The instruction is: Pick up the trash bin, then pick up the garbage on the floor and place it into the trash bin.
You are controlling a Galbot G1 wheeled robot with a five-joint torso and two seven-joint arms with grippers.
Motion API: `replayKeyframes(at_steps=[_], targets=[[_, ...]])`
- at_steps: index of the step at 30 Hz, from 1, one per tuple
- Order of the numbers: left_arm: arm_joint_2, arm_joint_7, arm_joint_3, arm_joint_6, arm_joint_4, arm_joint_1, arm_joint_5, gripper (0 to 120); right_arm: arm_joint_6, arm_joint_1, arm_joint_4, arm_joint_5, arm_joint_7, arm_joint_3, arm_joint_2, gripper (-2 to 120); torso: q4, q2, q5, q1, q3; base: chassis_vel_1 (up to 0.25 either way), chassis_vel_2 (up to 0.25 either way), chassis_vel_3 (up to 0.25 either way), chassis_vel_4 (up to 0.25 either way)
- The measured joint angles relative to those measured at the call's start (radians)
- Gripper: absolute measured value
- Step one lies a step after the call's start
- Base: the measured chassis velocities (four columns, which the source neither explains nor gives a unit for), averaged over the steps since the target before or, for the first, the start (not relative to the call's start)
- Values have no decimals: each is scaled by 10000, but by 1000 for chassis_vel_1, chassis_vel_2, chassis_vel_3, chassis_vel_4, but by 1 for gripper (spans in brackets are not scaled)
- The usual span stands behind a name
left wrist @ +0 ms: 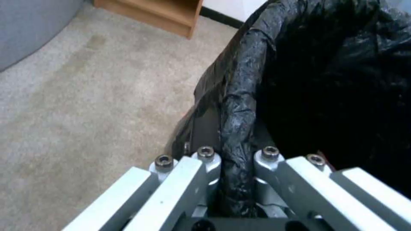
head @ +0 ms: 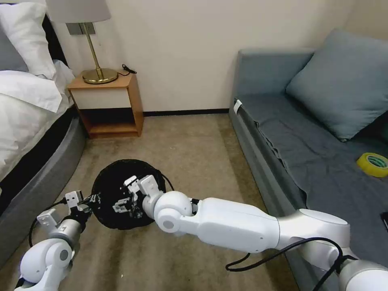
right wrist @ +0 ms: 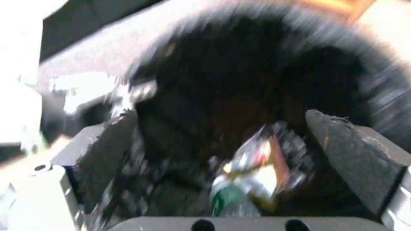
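Bin: the round trash bin lined with crinkly black plastic (head: 121, 194) is gripped at its left rim by the left gripper (left wrist: 237, 170), jaws pinched on the bag-covered rim; it sits low over the beige carpet (head: 194, 161), whether lifted clear I cannot tell
Right arm: the right gripper (head: 127, 202) hangs over the bin's mouth, its dark pads (right wrist: 342, 154) spread apart with nothing between them
Garbage: a shiny gold-and-dark wrapper (right wrist: 261, 166) and a small clear bottle with green label (right wrist: 229, 200) lie inside the bin
Progress: whether nearly done I cannot tell, though the visible carpet shows no litter
Hidden: the bin's depths are dark and the right wrist view is smeared, so other pieces cannot be counted; floor under the arms is covered
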Motion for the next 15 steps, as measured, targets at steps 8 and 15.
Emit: replayKeyframes(at_steps=[8, 15], targets=[[-452, 61, -209, -166, 143, -45, 576, 4, -40, 220, 205, -394, -102, 1104, -828, 100, 0, 1, 0, 0, 0, 0, 0, 0, 0], [-817, 157, -568, -361, 22, 13, 912, 4, -282, -652, -358, -1354, -480, 1774, -2670, 100, -4, 1, 3, 0, 0, 0, 0, 0, 0]])
